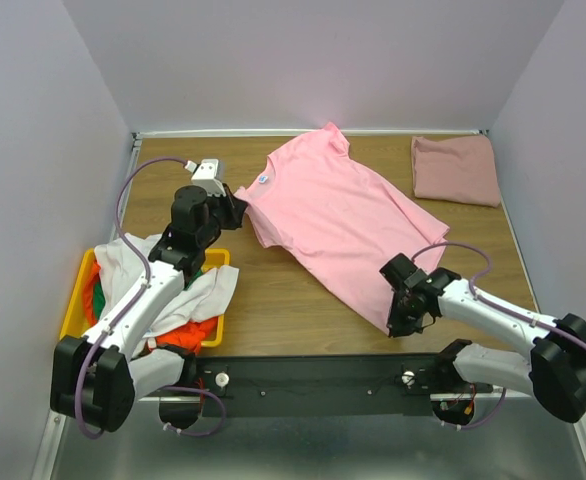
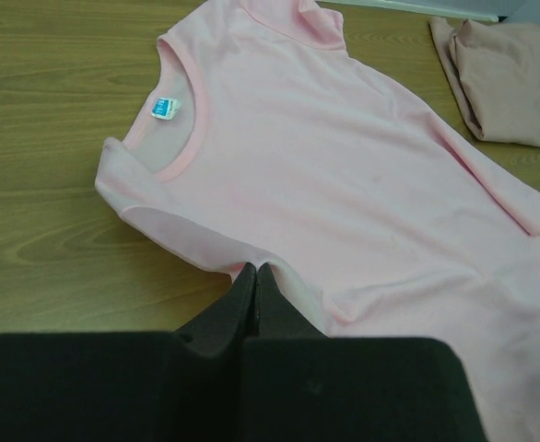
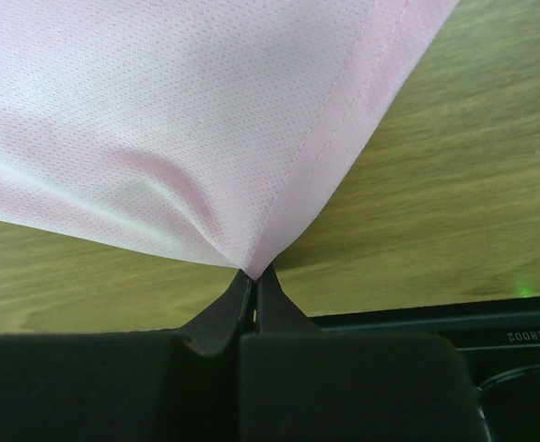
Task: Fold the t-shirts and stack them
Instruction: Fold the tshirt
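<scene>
Both jaws pinch hemmed edges of the finely dimpled pink t-shirt (image 1: 338,215).

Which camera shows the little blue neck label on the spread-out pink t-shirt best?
The left wrist view: the small blue neck label sits large inside the collar of the pink cotton t-shirt. The top external view shows it only as a tiny speck. The right wrist view shows just a hem corner, no label.
</scene>
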Tool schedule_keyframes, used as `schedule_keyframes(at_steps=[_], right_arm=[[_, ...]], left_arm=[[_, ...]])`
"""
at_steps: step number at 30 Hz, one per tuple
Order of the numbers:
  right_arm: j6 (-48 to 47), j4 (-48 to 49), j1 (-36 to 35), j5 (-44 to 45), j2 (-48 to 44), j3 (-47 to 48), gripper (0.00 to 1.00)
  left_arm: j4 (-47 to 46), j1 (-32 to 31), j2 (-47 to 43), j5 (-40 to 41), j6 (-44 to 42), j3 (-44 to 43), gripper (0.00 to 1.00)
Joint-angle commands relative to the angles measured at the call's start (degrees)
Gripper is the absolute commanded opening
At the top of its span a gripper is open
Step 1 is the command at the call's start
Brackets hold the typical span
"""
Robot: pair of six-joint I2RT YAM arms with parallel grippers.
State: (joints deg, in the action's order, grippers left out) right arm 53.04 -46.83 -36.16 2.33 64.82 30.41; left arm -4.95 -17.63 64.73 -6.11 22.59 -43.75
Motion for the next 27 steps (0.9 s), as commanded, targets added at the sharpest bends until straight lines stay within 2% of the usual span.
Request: schedule_keyframes(at_steps=[1, 11, 15, 19, 27], right_arm=[[1.5, -4.0, -1.4, -0.7, -1.4, 0.1, 0.0], [4.7, -6.1, -5.5, -4.4, -4.3, 0.3, 0.01], [7.1, -5.9, -9.7, -5.1, -3.6, 2.3, 0.0], [7.0, -5.0, -10.9, -4.1, -1.9, 3.5, 0.0], [7.1, -3.6, -10.8, 4.0, -0.8, 5.4, 0.0]], left_arm=[[1.0, 0.0, -2.8, 1.4, 0.9, 1.6, 0.0], [2.5, -0.2, -7.2, 3.2, 3.0, 5.4, 0.0], [3.5, -0.4, -9.2, 4.2, 3.3, 5.6, 0.0], [3.4, -0.5, -10.1, 5.1, 3.5, 5.6, 0.0], [-1.2, -0.5, -2.2, 1.1, 1.8, 3.6, 0.0]])
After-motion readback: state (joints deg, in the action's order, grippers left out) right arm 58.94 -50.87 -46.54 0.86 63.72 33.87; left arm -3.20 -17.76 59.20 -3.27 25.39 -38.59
